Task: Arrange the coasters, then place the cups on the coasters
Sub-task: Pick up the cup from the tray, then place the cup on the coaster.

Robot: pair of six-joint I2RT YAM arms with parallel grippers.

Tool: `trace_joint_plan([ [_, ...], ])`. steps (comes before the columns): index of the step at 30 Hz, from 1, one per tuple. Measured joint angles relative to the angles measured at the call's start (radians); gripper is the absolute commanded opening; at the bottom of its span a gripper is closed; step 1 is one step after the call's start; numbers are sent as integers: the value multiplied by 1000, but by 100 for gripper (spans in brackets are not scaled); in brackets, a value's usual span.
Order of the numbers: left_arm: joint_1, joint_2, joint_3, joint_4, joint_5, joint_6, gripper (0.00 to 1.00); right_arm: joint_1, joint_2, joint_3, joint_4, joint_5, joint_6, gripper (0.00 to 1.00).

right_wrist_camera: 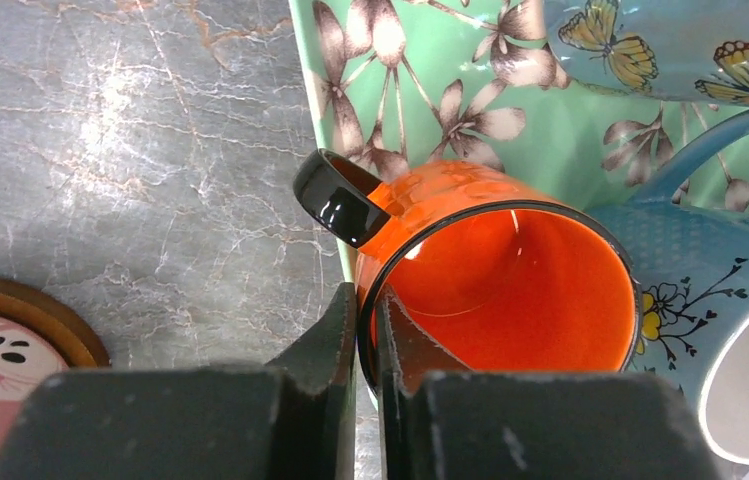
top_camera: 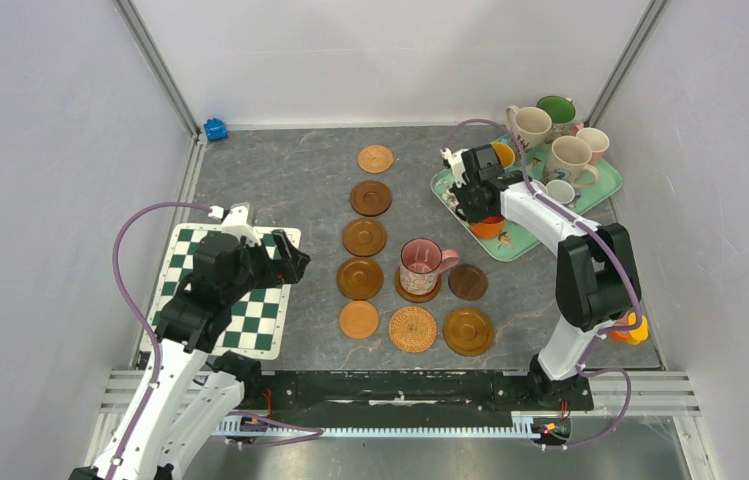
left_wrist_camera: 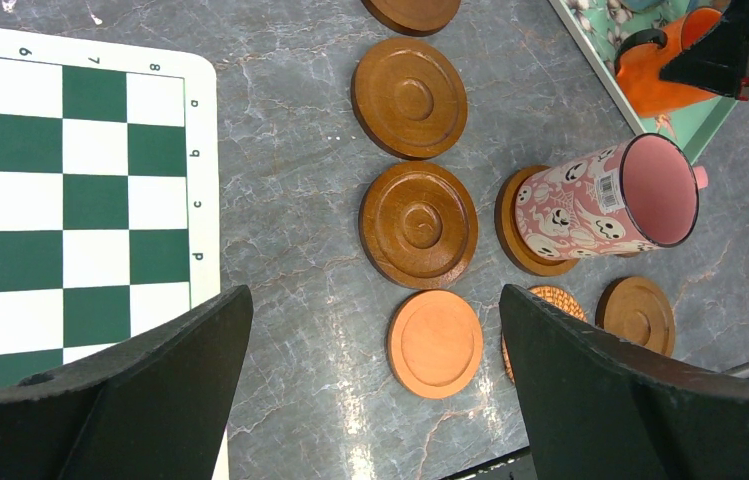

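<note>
Surface (top_camera: 290,170): grey, marbled. Mint floral tray (top_camera: 515,243) is my landmark.

Left of the tray, nine coasters (top_camera: 364,237) lie flat in a column and a short cluster. I judge the arranging about done.

Only the pink ghost-print cup (top_camera: 418,264) stands on a coaster, left of the tray. The other cups (top_camera: 568,158) crowd the tray, so most of the placing is left.

Orange cup (right_wrist_camera: 510,270): glossy, opaque, black handle, at the tray's left edge.

Right pincer (right_wrist_camera: 365,305) pinches its wall, one finger inside. Left pincer (left_wrist_camera: 372,298) is spread wide, well left of the tray, holding nothing.
</note>
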Motion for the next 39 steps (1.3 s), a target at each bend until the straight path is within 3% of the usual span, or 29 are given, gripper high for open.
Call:
trace_joint_plan([
  [12, 0, -1, 0, 0, 0, 0, 100, 4, -10, 137, -100, -59, 9, 0],
  [19, 0, -2, 0, 0, 0, 0, 100, 31, -121, 134, -175, -26, 52, 0],
  [27, 0, -5, 0, 0, 3, 0, 100, 78, -340, 21, -274, 76, 165, 0],
  [39, -5, -14, 0, 0, 19, 0, 100, 245, -590, -312, -384, 137, 422, 0],
])
